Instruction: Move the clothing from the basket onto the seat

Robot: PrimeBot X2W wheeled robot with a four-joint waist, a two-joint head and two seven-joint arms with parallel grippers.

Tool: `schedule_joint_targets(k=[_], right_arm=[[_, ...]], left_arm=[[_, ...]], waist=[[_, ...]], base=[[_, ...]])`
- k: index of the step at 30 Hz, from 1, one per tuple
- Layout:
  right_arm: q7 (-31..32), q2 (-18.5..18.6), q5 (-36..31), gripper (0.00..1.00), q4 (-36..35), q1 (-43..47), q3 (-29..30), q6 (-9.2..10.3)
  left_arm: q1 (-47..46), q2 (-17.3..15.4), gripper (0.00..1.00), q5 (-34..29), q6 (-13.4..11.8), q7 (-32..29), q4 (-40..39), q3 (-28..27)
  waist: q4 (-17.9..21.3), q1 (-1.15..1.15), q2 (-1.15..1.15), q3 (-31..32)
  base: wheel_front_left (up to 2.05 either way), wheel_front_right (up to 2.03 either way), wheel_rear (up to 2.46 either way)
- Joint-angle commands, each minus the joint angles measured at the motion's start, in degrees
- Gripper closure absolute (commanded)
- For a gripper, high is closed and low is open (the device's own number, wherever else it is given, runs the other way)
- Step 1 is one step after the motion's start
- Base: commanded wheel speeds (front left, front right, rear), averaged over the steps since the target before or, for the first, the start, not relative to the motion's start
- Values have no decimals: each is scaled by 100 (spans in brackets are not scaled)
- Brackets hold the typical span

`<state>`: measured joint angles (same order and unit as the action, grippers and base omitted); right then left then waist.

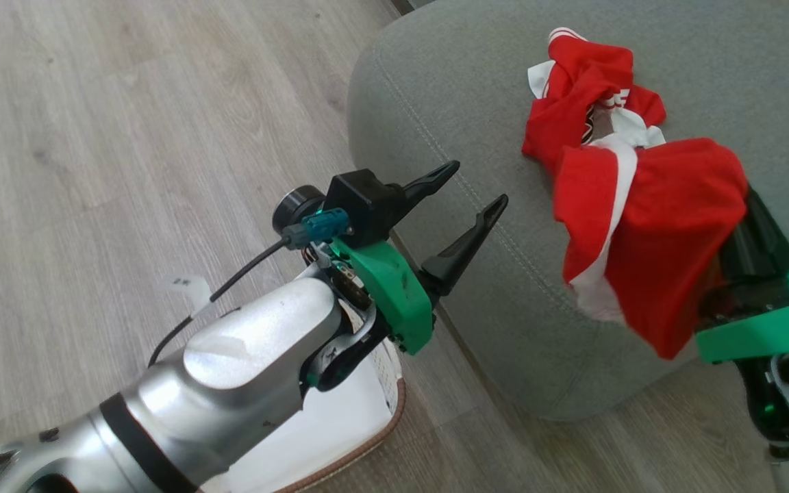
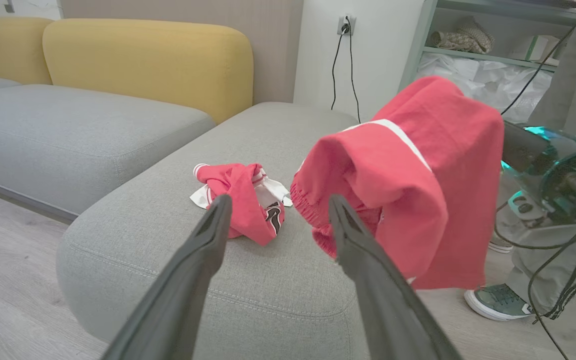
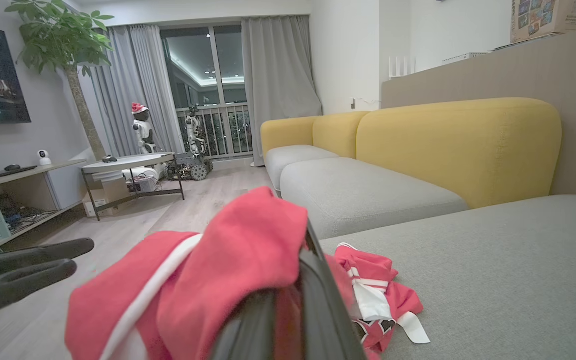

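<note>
The R gripper (image 3: 293, 295) has its fingers clamped on the second red piece (image 1: 668, 226). The cloth is draped over them, so in head view the fingertips are hidden & only the dark body w/ its green bracket shows behind the cloth. This piece, red w/ a white stripe, hangs in folds at the near edge of the seat (image 1: 449, 89), on the robot's right side. Whether its lower hem touches the cushion or hangs free, I cannot tell. The jersey (image 1: 586, 89) lies crumpled on top of the seat, further back & just beside the held piece. In head view the two overlap, while in left wrist view a narrow gap shows between them. White trim & a bit of black print are visible in its folds. The L gripper (image 1: 480, 181) holds nothing. Its two fingers are spread apart & point towards the jersey, w/ the tips at the cushion's stitched edge in head view. The basket (image 1: 374, 441) stands on the wood-look floor (image 1: 127, 103) just beside the seat's corner, mostly covered by the L forearm; its brown rim & a white part of the inside show. In left wrist view a yellow backrest (image 2: 148, 60) stands behind the grey cushions, & a person's shoe (image 2: 498, 300) is on the floor at the right, beyond the held piece.
</note>
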<state>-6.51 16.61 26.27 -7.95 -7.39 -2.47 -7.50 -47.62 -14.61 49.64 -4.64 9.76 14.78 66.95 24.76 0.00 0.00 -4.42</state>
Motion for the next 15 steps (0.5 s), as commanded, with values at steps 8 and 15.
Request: schedule_joint_targets(k=[8,15], right_arm=[[44,127,-40,100,-327,-357,102,1],[-6,285,91,100,-201,-896,344,1]], left_arm=[[-230,-148,0,-58,-29,130,-168,-225],[-311,-154,0,-122,-14,140,-160,-194]], waist=[[-2,0,0,-183],[-63,0,0,-483]], base=[[0,0,0],[0,0,0]])
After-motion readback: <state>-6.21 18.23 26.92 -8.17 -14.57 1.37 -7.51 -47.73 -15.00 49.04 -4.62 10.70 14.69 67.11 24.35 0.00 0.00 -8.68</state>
